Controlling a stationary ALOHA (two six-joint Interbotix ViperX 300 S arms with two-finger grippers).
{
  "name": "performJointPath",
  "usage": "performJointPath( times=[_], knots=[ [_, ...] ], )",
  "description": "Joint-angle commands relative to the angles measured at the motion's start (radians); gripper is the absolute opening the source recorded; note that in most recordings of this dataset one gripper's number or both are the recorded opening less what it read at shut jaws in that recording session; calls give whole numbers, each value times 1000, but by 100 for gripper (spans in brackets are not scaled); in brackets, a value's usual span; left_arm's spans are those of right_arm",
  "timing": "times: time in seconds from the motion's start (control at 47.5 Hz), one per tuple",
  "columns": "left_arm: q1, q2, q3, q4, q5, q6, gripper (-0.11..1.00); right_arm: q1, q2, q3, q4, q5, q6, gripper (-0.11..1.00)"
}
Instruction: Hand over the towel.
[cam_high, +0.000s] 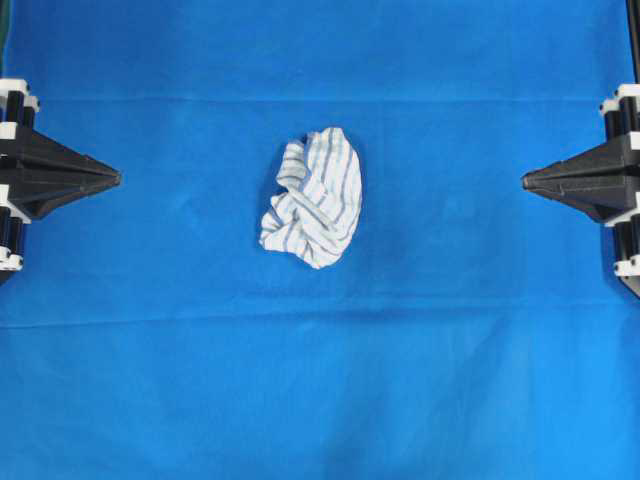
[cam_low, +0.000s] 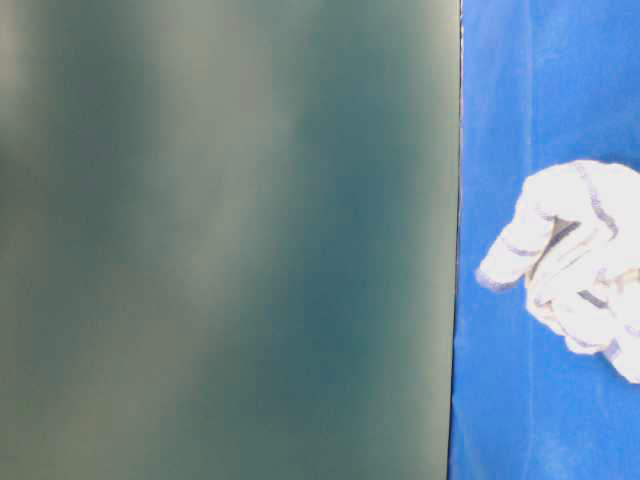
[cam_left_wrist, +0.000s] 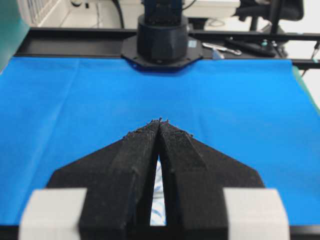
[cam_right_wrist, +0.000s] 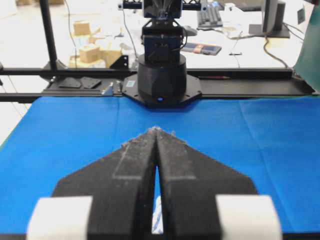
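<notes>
Place: a robotics lab or workroom is indicated.
Table: covered by a blue cloth (cam_high: 320, 400), edged by a black metal frame (cam_right_wrist: 240, 75).
Background: cardboard boxes (cam_right_wrist: 92, 50), a keyboard (cam_right_wrist: 210, 17) and loose cables (cam_right_wrist: 250, 47) are seen behind.

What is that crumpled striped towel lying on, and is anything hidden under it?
The towel lies bunched up on a large blue cloth that covers the table. Nothing else shows around it. Whatever sits directly beneath its folds is covered, so I cannot tell.
</notes>
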Motion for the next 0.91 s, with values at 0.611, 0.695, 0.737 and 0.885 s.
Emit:
performJointPath(
  times=[0.611, 0.695, 0.737, 0.885],
  knots=[
    [31, 410, -181, -18, -60, 17, 23, -5, 12, -66, 2, 46, 3, 0],
    [31, 479, -213, -18, -25, 17, 48, -3, 18, -67, 2, 46, 3, 0],
    [32, 529, -235, -18, -6, 17, 60, -3, 20, -66, 2, 48, 3, 0],
    [37, 684, -276, -18, 5, 17, 92, -3, 32, -66, 2, 51, 3, 0]
  ],
)
